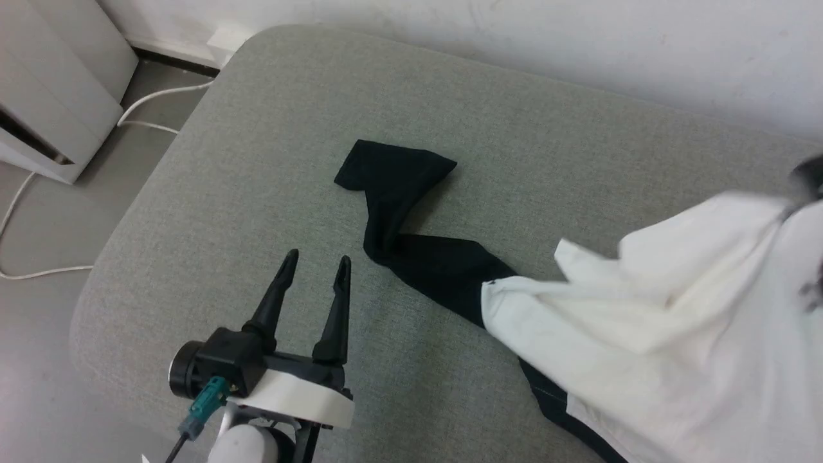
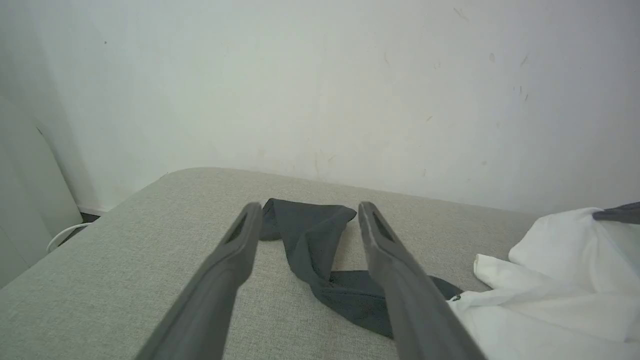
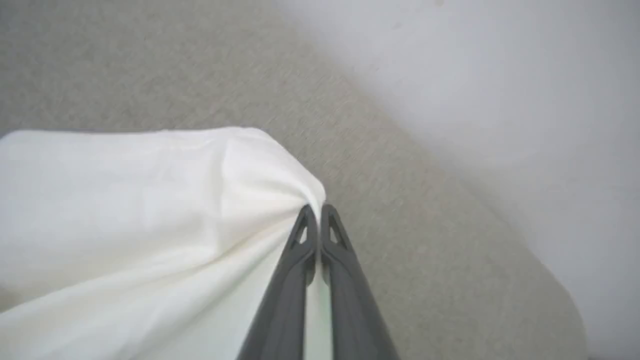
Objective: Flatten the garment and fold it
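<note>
Padded grey surface [image 1: 270, 128] with rounded corners, set against a white wall [image 1: 578, 38]. To its left, bare floor with a white cable [image 1: 154, 96] and a pale cabinet-like unit [image 1: 51, 83].

On the right half of the surface, the garment [image 1: 643, 334]: white body, black sleeves. Not flat at all. White cloth bunched in broad folds and drawn toward the right edge of the head view, blurred there. One black sleeve [image 1: 398, 186] trailing out to the left across the grey fabric, twisted once near its middle, cuff end lying flat towards the wall. A strip of black along the lower edge of the white cloth too.

Left pincer [image 1: 319, 257] over the near-left part of the surface, spread wide, holding nothing and touching nothing. In the left wrist view, the sleeve [image 2: 310, 235] framed between the two fingers [image 2: 225, 270], lying beyond their tips and apart from them.

Right pincer [image 3: 316, 210] clamped on the white cloth [image 3: 150, 225], tips almost meeting, a fold pinched between them and creases fanning out from the grip.

Counted: one garment, two pincers, two dark fingers on each, one sleeve fully in sight.
</note>
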